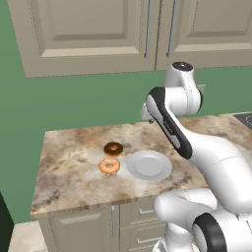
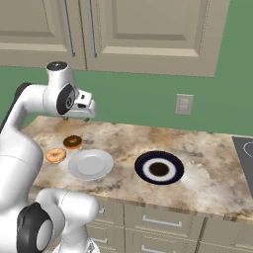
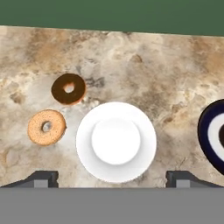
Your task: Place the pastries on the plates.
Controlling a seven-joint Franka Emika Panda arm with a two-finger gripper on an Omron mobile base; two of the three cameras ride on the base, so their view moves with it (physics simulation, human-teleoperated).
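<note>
Two ring donuts lie side by side on the marble counter: the chocolate-iced donut farther back, the orange-glazed donut nearer the front edge. Just to their right sits the light grey-white plate, with nothing on it. The navy plate with a pale ring lies farther right, also bare. My gripper hangs open well above the counter, over the white plate's area, holding nothing.
Beige wall cabinets hang above the green back wall. A wall outlet sits behind the navy plate, and a dark cooktop corner is at the far right. The counter's left end drops off beside the donuts.
</note>
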